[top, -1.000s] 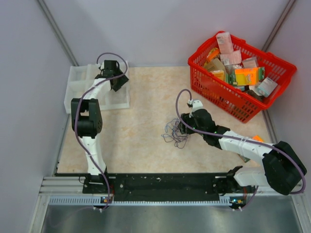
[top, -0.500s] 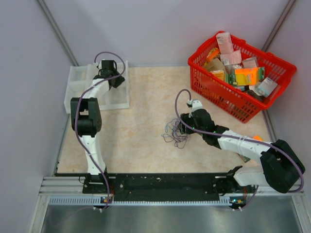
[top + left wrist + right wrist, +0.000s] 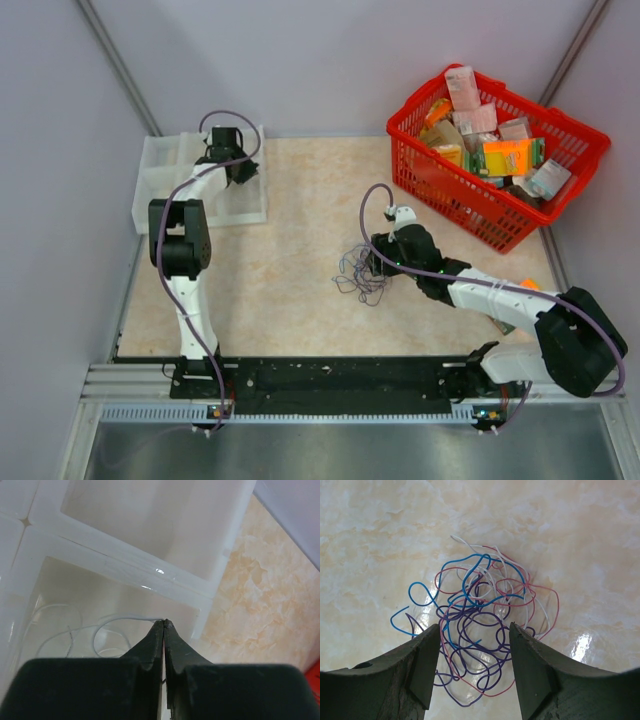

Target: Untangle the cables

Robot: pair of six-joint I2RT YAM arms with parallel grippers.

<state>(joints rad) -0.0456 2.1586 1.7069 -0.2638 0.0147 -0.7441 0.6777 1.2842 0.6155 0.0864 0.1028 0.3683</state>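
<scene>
Beige surface (image 3: 370,530): right claw (image 3: 474,630) hangs open over cables (image 3: 480,610). Left claw (image 3: 163,625), pinched closed, reaches into the upper-left tray (image 3: 160,170); only its wrist view shows pale wire (image 3: 65,630) there.

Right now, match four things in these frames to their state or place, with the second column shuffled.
Things:
1. left gripper
2. right gripper
3. knot
4. basket

States or places:
A. red, holding packets, at the far right
B. jaws open, one finger on either side of the tangle
C. jaws shut, above the clear bin
D. tangled, lying on the table

Pairs: 1-C, 2-B, 3-D, 4-A
</scene>
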